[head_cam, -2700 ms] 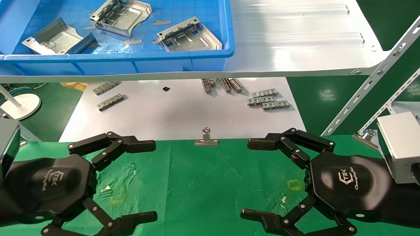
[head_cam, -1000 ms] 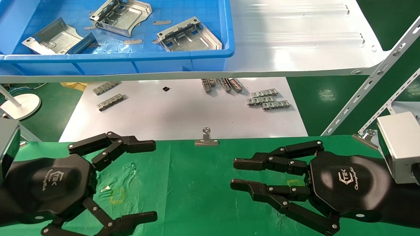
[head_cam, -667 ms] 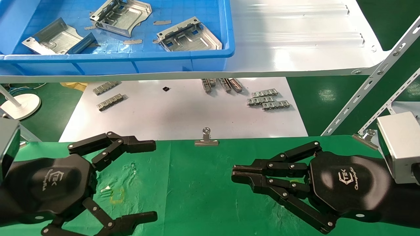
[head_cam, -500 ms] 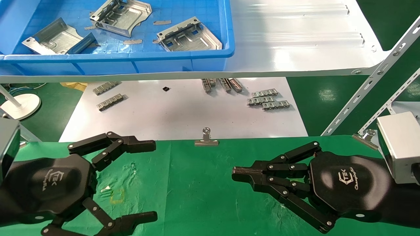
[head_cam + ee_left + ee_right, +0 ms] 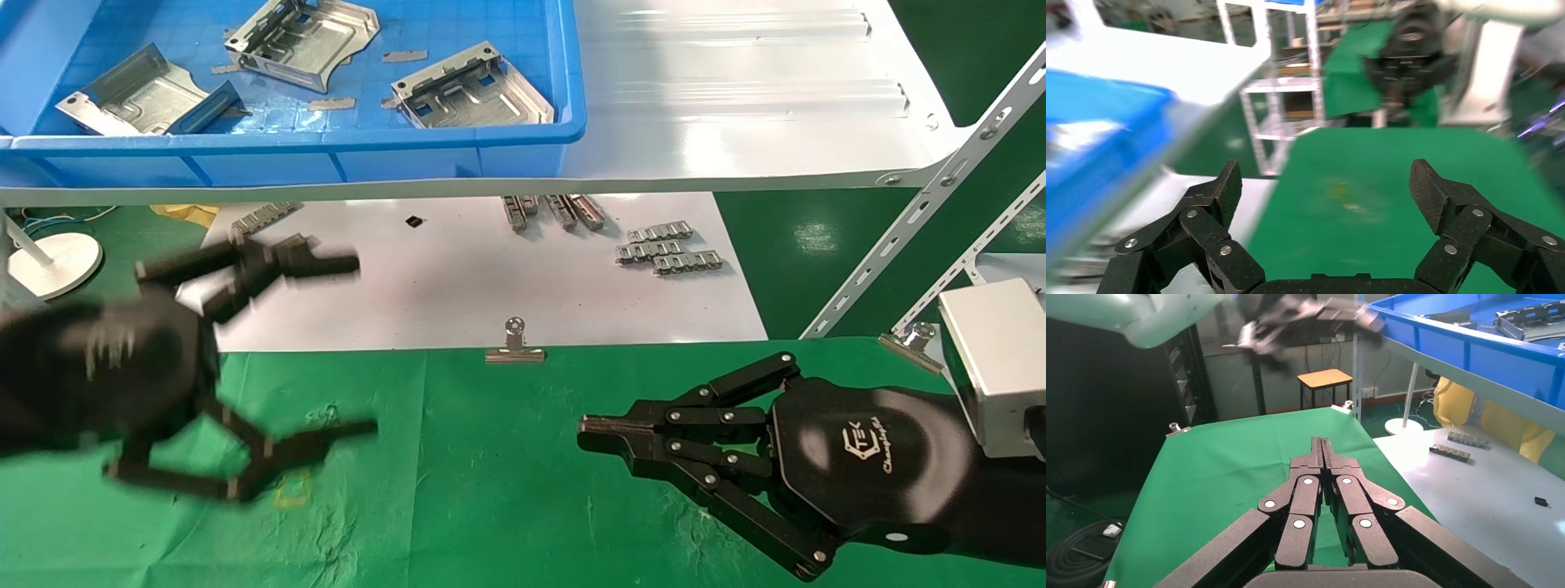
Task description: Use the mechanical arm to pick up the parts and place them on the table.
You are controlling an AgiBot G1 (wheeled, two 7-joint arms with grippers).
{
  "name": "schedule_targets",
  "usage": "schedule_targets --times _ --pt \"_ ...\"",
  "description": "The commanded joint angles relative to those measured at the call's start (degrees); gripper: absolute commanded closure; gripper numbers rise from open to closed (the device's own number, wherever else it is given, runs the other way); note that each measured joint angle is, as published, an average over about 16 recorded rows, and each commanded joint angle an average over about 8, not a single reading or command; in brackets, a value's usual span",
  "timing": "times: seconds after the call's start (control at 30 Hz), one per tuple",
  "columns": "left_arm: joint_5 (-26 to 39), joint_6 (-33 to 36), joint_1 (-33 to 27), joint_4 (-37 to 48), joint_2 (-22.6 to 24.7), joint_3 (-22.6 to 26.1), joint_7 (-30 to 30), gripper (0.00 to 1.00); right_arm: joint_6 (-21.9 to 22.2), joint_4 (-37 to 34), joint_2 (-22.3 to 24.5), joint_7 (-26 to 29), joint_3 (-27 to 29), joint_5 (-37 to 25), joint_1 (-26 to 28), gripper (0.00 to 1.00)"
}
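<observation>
Three silvery sheet-metal parts (image 5: 472,88) lie in the blue bin (image 5: 458,147) on the white shelf (image 5: 735,122), well apart from the green table (image 5: 490,490); I judge them light, rigid, slick and sharp-edged, best pinched across a bent-up side wall. My left gripper (image 5: 270,351), fingers spread wide and empty, hangs between the table's far edge and the bin, while my right gripper (image 5: 592,433) rests over the table with fingers pressed together on nothing. Its palm carries a white logo whose script I cannot read reliably.
</observation>
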Motion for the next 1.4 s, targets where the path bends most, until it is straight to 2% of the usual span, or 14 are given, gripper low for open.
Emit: schedule_targets --times 0.03,0.17,0.33,0.4,0.43,0.53,0.57,0.63,0.7,0.8,0.87,1.4 --pt "1.85 -0.57 -3.92 0.59 0.37 -0.02 0.41 0.00 0.00 0.00 0.00 0.00 0.00 0.00 0.00 1.00" --pt "9.60 -2.29 -15.40 9.73 4.80 3.03 0.64 0.00 0.00 0.00 0.00 0.00 -0.01 0.00 0.00 1.00" --pt "20.25 -7.11 -28.09 25.77 11.93 7.60 2.19 0.00 0.00 -0.01 0.00 -0.01 -0.01 0.01 0.01 0.99" --pt "23.81 -10.15 -32.12 32.56 14.86 9.09 2.96 0.00 0.00 -0.01 0.00 -0.01 -0.01 0.01 0.01 0.93" --pt "25.43 -12.03 -33.93 35.94 16.32 9.75 3.34 0.00 0.00 -0.01 0.00 -0.01 -0.01 0.01 0.01 0.86" --pt "29.28 -19.02 -38.19 45.27 20.56 11.20 4.21 0.00 0.00 -0.01 0.00 -0.01 -0.02 0.01 0.01 0.48" --pt "30.35 -21.63 -39.32 48.01 21.91 11.59 4.48 0.06 0.00 -0.01 0.00 -0.01 -0.02 0.01 0.01 0.36" --pt "32.09 -26.74 -41.03 52.72 24.34 12.24 4.86 0.27 0.00 -0.01 0.01 -0.01 -0.02 0.01 0.01 0.13" --pt "33.48 -31.24 -42.22 56.49 26.42 12.80 5.10 0.52 0.00 -0.01 0.01 -0.01 -0.02 0.01 0.01 0.00" --pt "35.09 -35.66 -43.30 60.64 28.68 13.64 5.06 0.89 0.00 -0.01 0.01 -0.01 -0.02 0.01 0.01 0.00" --pt "35.97 -37.21 -43.80 62.70 29.68 14.18 4.85 1.00 0.00 -0.01 0.01 -0.01 -0.03 0.02 0.01 0.00" --pt "38.19 -36.98 -45.79 68.37 30.96 15.70 2.87 1.00 0.01 -0.01 0.01 -0.02 -0.04 0.03 0.01 0.00"
